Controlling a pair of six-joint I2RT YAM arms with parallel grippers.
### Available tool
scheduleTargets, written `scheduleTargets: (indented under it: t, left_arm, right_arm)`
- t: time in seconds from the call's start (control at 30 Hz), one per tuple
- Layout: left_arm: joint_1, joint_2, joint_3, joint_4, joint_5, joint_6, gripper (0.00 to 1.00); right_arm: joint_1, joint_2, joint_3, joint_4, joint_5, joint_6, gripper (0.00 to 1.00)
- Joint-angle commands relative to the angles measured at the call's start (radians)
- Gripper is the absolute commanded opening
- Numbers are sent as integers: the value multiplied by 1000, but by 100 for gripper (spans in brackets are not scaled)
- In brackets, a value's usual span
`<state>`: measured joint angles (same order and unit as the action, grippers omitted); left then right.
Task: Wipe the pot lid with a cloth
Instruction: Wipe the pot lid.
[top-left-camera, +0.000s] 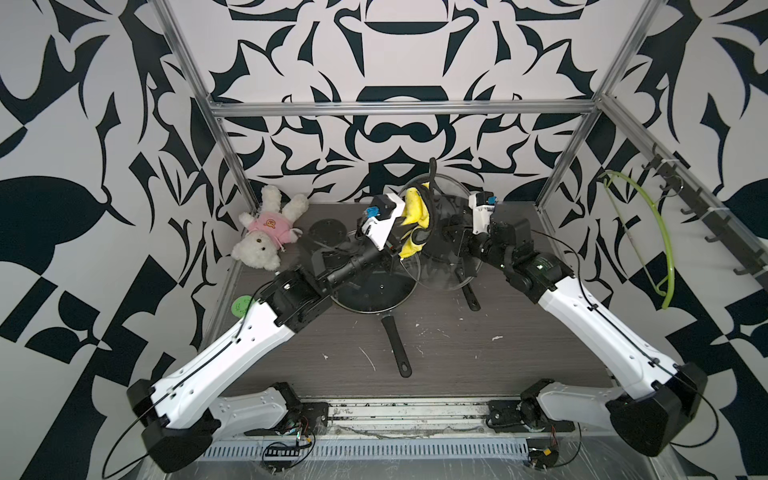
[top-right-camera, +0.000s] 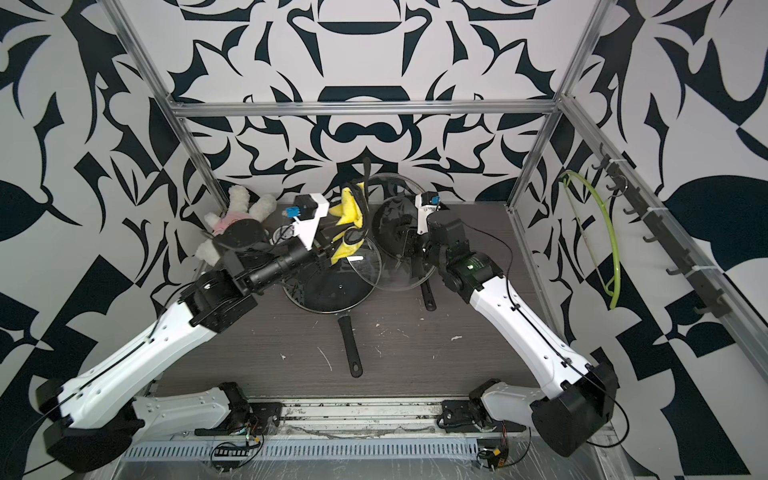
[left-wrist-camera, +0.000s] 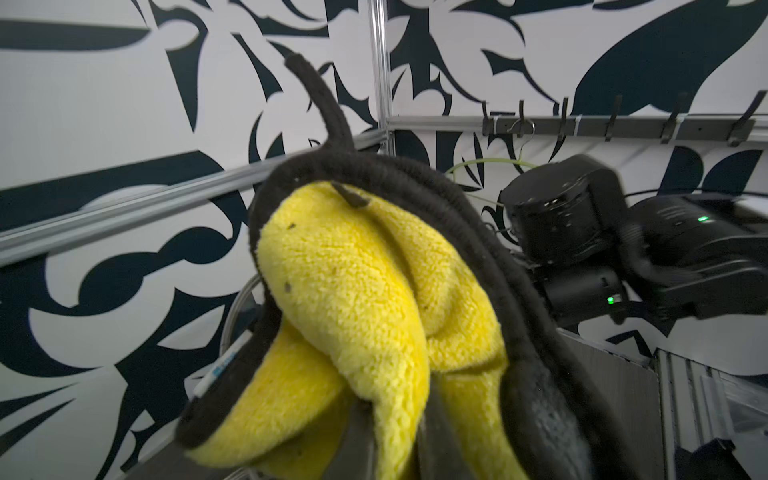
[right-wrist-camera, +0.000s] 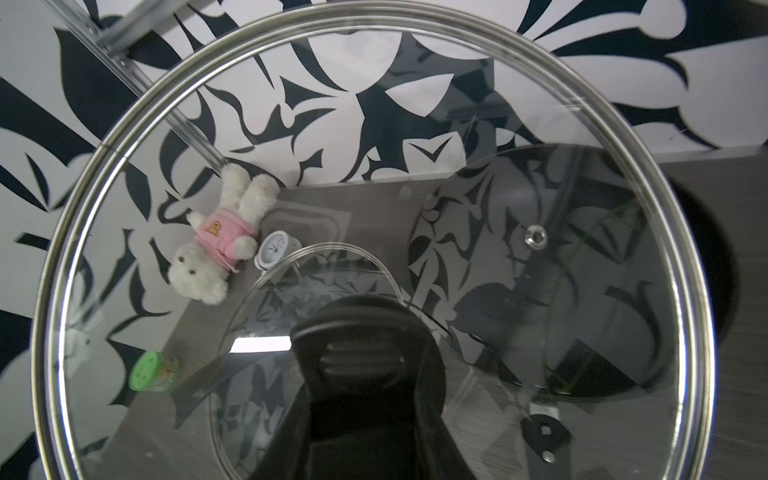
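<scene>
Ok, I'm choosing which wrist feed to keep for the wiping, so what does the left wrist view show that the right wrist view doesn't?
Only the left wrist view: the yellow cloth bunched right in front of the lens, the right arm behind it, and the hook rail.
Only the right wrist view: the glass lid, its full face filling the frame, and through it a teddy bear, a small clock and a green tub.
Both: the patterned wall and the grey table.

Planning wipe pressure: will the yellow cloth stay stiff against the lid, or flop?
Likely floppy: the cloth hangs bunched in folds from the left gripper. Its fluffy pile suggests it is light, and it should mould to the glass lid.
</scene>
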<state>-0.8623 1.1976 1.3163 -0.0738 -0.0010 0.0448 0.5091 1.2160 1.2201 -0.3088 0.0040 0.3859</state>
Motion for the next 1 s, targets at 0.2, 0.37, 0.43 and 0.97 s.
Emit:
scheduleTargets:
  t: [0.2, 0.37, 0.43, 0.97]
  left_arm:
    - [-1, 195, 39, -11, -35, -263, 0]
    - [-1, 226, 40, -17, -59, -341, 0]
    - [-1, 234, 44, -28, -85, -339, 0]
    - [103, 311, 195, -98, -113, -199, 0]
  right_arm:
    - [25, -139, 55, 295, 108, -258, 0]
    - [24, -146, 62, 280, 93, -293, 0]
    - [25, -144, 63, 277, 70, -300, 0]
    - [61, -147, 34, 230, -79, -501, 0]
